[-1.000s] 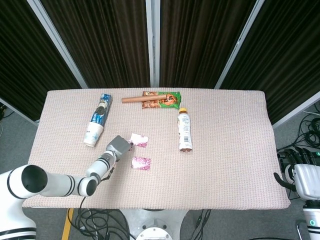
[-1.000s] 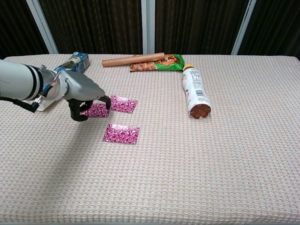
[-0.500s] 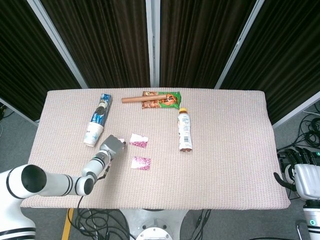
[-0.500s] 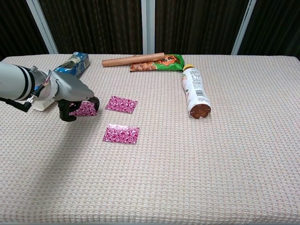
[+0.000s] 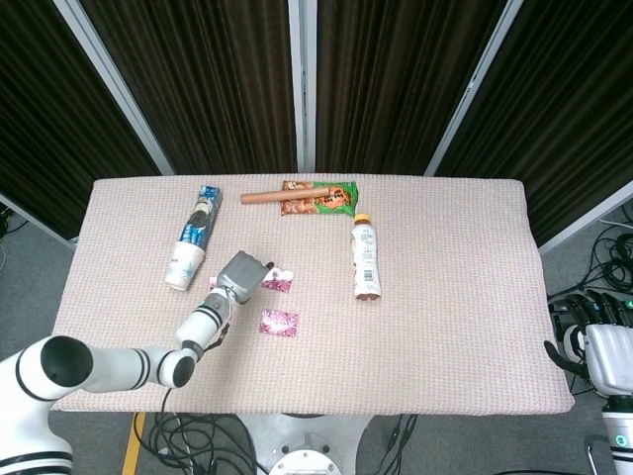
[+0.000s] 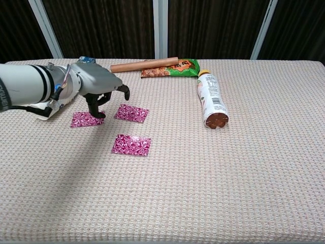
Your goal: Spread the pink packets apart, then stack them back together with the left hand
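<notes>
Three pink packets lie apart on the table. In the chest view the left packet (image 6: 85, 119) is by my left hand's fingertips, the far packet (image 6: 131, 113) is just right of it, and the near packet (image 6: 131, 145) lies alone in front. My left hand (image 6: 99, 86) hovers over the gap between the left and far packets with fingers spread downward, holding nothing. From the head view the left hand (image 5: 244, 273) covers part of the far packet (image 5: 281, 281); the near packet (image 5: 279, 323) is in full sight. My right hand (image 5: 591, 341) hangs off the table's right edge, empty.
A bottle (image 6: 210, 99) lies on its side right of the packets. A green snack bag (image 6: 172, 67) and a brown tube (image 6: 144, 64) lie along the far edge. A blue carton with a paper cup on its end lies left of my left hand, partly behind the forearm in the chest view.
My left hand dragged one packet leftward away from the far packet, then let go, lifted and swung back to the right. The right hand has not moved.
</notes>
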